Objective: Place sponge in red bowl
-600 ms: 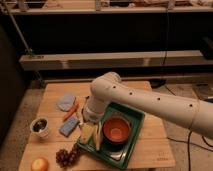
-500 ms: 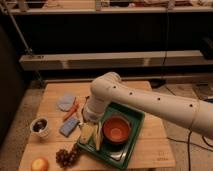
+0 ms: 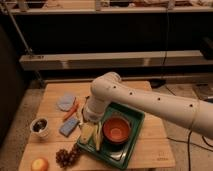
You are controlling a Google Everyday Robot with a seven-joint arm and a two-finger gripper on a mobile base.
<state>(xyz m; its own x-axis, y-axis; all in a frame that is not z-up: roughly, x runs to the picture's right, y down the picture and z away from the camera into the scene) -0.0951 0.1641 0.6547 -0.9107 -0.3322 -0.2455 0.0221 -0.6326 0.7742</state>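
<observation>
The sponge [image 3: 69,126], a small light blue flat pad, lies on the wooden table [image 3: 150,135] just left of the green tray [image 3: 131,149]. The red bowl [image 3: 117,130] stands upright in the tray and holds nothing that shows. My white arm reaches in from the right and bends down over the tray's left edge. My gripper [image 3: 89,119] is at the arm's lower end, between the sponge and the bowl, just right of the sponge. Its fingers show below the wrist.
A pale blue-grey lump [image 3: 65,101] and an orange carrot [image 3: 71,111] lie behind the sponge. A white cup [image 3: 39,126] with dark contents stands at the left. Grapes [image 3: 66,156] and an orange fruit [image 3: 40,164] lie at the front left. The yellow-green strips [image 3: 93,134] beside the bowl are my gripper's fingers.
</observation>
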